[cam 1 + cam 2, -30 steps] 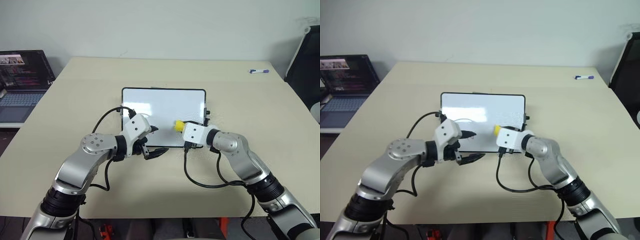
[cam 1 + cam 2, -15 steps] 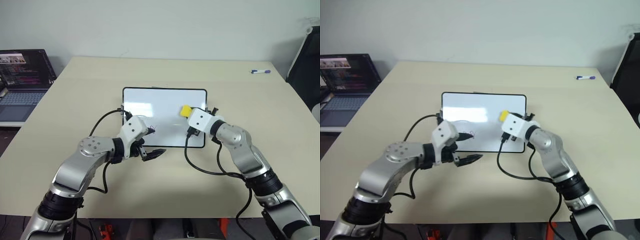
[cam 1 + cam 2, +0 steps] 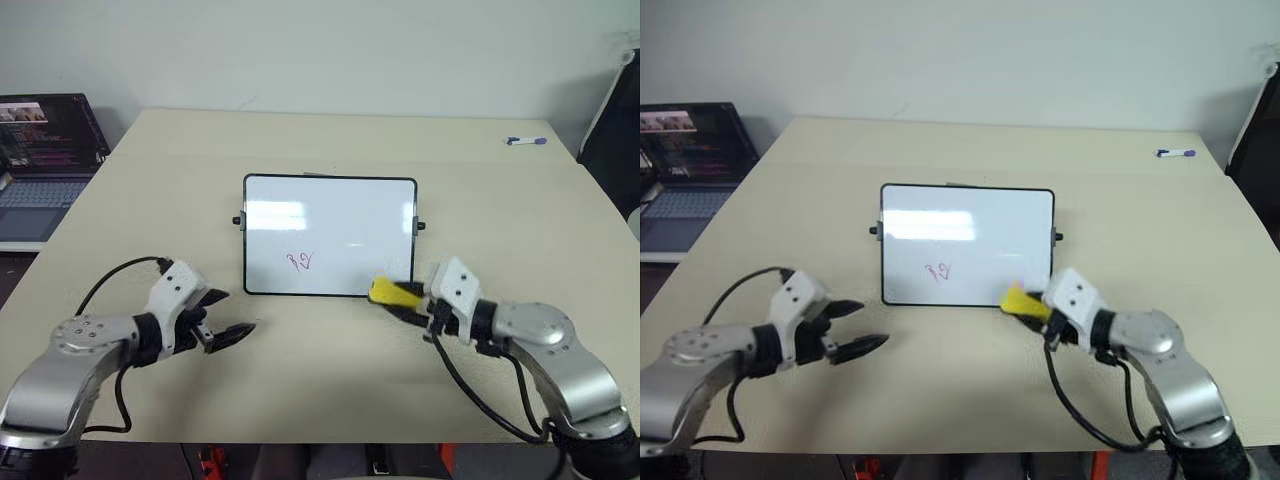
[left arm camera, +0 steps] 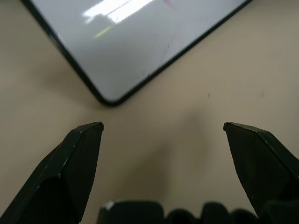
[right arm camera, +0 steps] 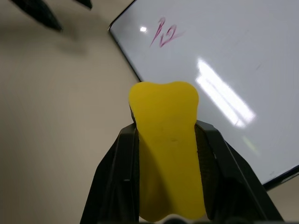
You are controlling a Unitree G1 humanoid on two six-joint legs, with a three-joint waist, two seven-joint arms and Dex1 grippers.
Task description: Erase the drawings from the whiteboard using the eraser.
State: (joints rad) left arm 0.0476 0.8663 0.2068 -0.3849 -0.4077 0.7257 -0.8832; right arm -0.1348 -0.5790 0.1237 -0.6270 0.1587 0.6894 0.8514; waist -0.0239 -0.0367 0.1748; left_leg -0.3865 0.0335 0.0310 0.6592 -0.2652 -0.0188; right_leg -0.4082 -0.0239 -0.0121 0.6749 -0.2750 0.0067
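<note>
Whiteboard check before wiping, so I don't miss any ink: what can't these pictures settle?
- Whiteboard near right corner: covered by the eraser in the right gripper, head views.
- Left wrist view: board cut off by the frame edge.
- Eraser's underside: hidden.

A beige table (image 3: 330,380) carries the whiteboard (image 3: 329,234) at its middle and a marker (image 3: 524,141) near its far right corner.

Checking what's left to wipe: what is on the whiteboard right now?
On the whiteboard, one red-purple scribble sits near the front edge. The eraser, pinched in the right hand, overlaps the board's front right corner, hiding that bit.
</note>
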